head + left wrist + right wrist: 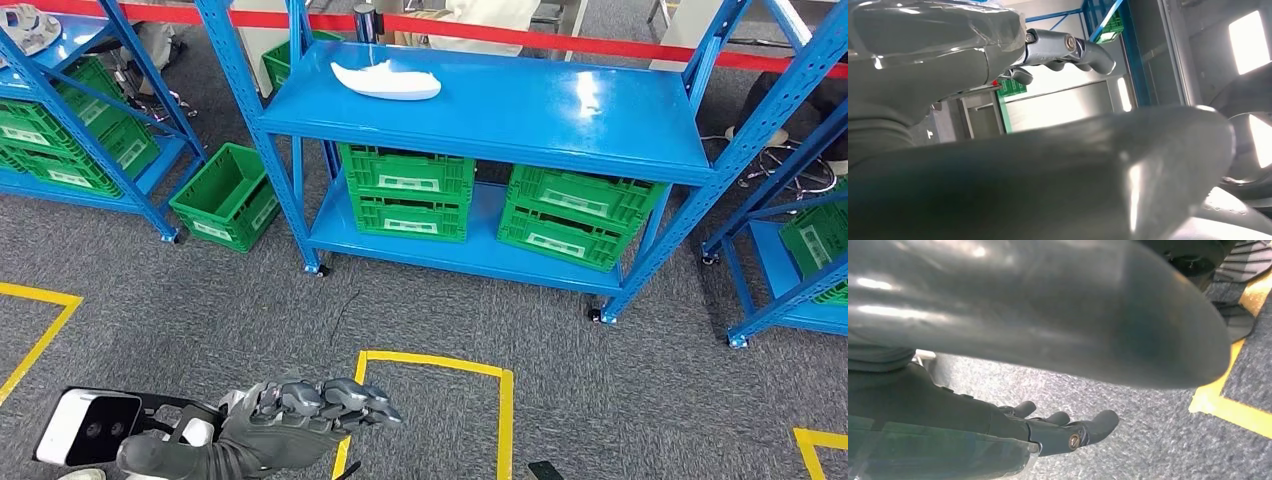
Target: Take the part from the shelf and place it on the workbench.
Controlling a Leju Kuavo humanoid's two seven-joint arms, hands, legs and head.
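White part lay on shelf, well beyond left hand; fingers loosely extended, nothing held. Right hand likewise empty. Part judged light, rigid, slick; best gripped mid-body.

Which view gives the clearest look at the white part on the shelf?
The head view: the white part lies whole and unobstructed on the blue shelf's top level. The left wrist view catches blue shelf posts and green crates past the left robot hand; the right wrist view looks at carpet.
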